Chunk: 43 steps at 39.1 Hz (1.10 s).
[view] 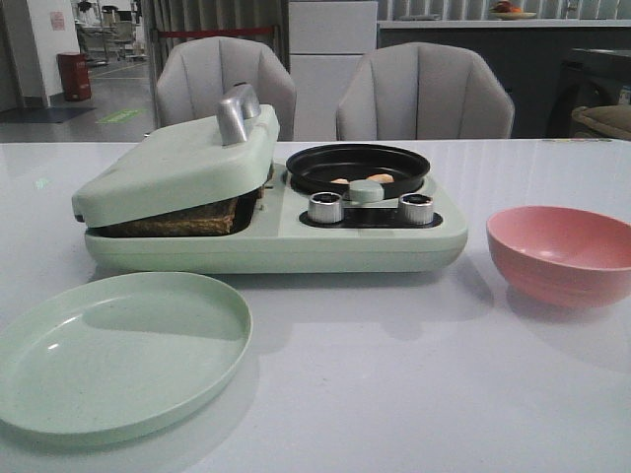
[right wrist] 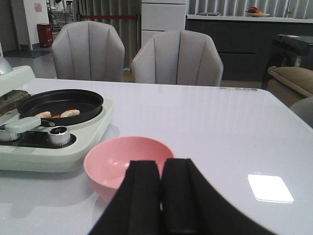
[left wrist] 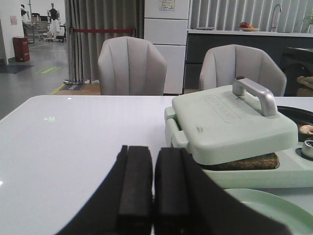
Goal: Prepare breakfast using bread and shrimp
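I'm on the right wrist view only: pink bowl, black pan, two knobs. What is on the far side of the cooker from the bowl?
Observer: A lidded grill plate; its pale green lid rests tilted on the bread, not fully closed.
Operator: Anything in front of that?
Observer: A pale green plate sits on the table, nothing on it.
Operator: And the left pincer?
Observer: The left pincer is shut, holding nothing, well above the table near that plate's edge.
Operator: Does the lid have a grip?
Observer: Yes, a silver handle on top of the lid.
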Each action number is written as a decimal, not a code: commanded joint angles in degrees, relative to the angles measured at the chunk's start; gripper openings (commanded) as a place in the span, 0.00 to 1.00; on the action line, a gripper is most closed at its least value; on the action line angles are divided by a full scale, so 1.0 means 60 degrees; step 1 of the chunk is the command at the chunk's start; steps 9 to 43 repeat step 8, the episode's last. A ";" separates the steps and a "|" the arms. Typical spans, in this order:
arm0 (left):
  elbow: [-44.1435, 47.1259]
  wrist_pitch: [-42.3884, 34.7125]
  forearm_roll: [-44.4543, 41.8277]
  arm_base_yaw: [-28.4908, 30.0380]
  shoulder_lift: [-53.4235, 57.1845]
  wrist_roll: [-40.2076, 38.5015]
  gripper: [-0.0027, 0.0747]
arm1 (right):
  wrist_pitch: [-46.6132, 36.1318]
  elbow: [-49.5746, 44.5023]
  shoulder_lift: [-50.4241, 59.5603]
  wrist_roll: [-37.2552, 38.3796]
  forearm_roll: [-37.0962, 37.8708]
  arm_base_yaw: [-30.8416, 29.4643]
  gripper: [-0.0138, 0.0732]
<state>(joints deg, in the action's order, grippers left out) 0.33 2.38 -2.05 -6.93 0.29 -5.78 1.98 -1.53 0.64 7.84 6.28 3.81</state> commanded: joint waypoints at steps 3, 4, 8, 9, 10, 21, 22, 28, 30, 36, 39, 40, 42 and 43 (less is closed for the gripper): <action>0.0203 -0.0732 -0.0006 -0.0009 0.0161 -0.0093 0.18 | -0.0836 0.0159 0.0199 -0.0014 0.0084 -0.0037 0.33; 0.0203 -0.0732 -0.0006 -0.0009 0.0161 -0.0093 0.18 | -0.0836 0.0159 0.0199 -0.0014 0.0084 -0.0037 0.33; 0.0203 -0.0732 -0.0006 -0.0009 0.0161 -0.0093 0.18 | -0.0836 0.0159 0.0199 -0.0014 0.0084 -0.0037 0.33; 0.0203 -0.0732 -0.0006 -0.0009 0.0161 -0.0093 0.18 | -0.0836 0.0159 0.0199 -0.0014 0.0084 -0.0037 0.33; 0.0203 -0.0732 -0.0006 -0.0009 0.0161 -0.0093 0.18 | -0.0836 0.0159 0.0199 -0.0014 0.0084 -0.0037 0.33; 0.0203 -0.0732 -0.0006 -0.0009 0.0161 -0.0093 0.18 | -0.0836 0.0159 0.0199 -0.0014 0.0084 -0.0037 0.33; 0.0203 -0.0732 -0.0006 -0.0009 0.0161 -0.0093 0.18 | -0.0836 0.0159 0.0199 -0.0014 0.0084 -0.0037 0.33; 0.0203 -0.0732 -0.0006 -0.0009 0.0161 -0.0093 0.18 | -0.0836 0.0159 0.0199 -0.0014 0.0084 -0.0037 0.33; 0.0203 -0.0732 -0.0006 -0.0009 0.0161 -0.0093 0.18 | -0.0836 0.0159 0.0199 -0.0014 0.0084 -0.0037 0.33; 0.0203 -0.0732 -0.0006 -0.0009 0.0161 -0.0093 0.18 | -0.0836 0.0159 0.0199 -0.0014 0.0084 -0.0037 0.33; 0.0203 -0.0732 -0.0006 -0.0009 0.0161 -0.0093 0.18 | -0.0836 0.0159 0.0199 -0.0014 0.0084 -0.0037 0.33; 0.0203 -0.0732 -0.0006 -0.0009 0.0161 -0.0093 0.18 | -0.0836 0.0159 0.0199 -0.0014 0.0084 -0.0037 0.33; 0.0203 -0.0732 -0.0006 -0.0009 0.0161 -0.0093 0.18 | -0.0836 0.0159 0.0199 -0.0014 0.0084 -0.0037 0.33; 0.0203 -0.0732 -0.0006 -0.0009 0.0161 -0.0093 0.18 | -0.0836 0.0159 0.0199 -0.0014 0.0084 -0.0037 0.33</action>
